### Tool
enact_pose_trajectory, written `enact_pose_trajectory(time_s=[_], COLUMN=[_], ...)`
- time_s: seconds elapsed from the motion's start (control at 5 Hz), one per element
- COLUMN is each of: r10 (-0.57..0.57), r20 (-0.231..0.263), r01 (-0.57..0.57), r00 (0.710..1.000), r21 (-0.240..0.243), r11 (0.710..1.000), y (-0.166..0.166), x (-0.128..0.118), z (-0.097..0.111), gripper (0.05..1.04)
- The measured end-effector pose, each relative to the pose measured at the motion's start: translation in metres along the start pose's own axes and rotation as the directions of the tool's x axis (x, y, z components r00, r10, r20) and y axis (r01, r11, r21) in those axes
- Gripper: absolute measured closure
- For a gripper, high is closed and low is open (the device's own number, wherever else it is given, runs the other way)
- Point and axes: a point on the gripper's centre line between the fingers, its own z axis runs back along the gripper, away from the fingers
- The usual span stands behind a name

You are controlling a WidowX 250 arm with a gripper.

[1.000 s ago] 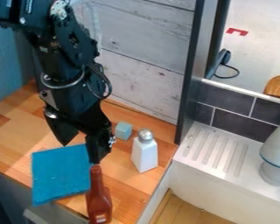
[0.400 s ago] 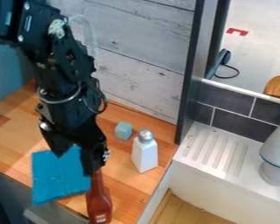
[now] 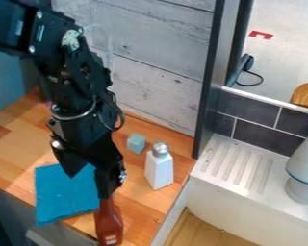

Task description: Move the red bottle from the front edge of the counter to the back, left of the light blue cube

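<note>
While the red-brown bottle (image 3: 109,223) sits at the near edge of the wooden counter (image 3: 140,211), the black gripper (image 3: 89,186) hangs over its neck. Fingers (image 3: 105,185) are apart; one overlaps the top of the neck in view, the other is over the blue cloth (image 3: 63,197). Contact with the bottle: cannot tell. The cloth lies flat, just left of the bottle as viewed. To the right of the gripper, a white shaker (image 3: 159,172) with a silver top stands upright; a small pale-blue block (image 3: 136,143) is just behind it. Farther right, beyond the counter: white ridged drainboard (image 3: 237,163), with a grey object (image 3: 304,166) on it.
</note>
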Motion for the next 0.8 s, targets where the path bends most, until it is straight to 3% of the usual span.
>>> enact_pose_trajectory(time_s=[0.4, 0.8], r10=[-0.044, -0.043], r20=[-0.049, -0.052], r01=[0.044, 0.044], r00=[0.998, 0.998], r21=[0.0, 0.007], r11=[0.999, 0.999], y=[-0.007, -0.009], x=[0.002, 0.01], z=[-0.02, -0.032], gripper=[0.074, 0.118])
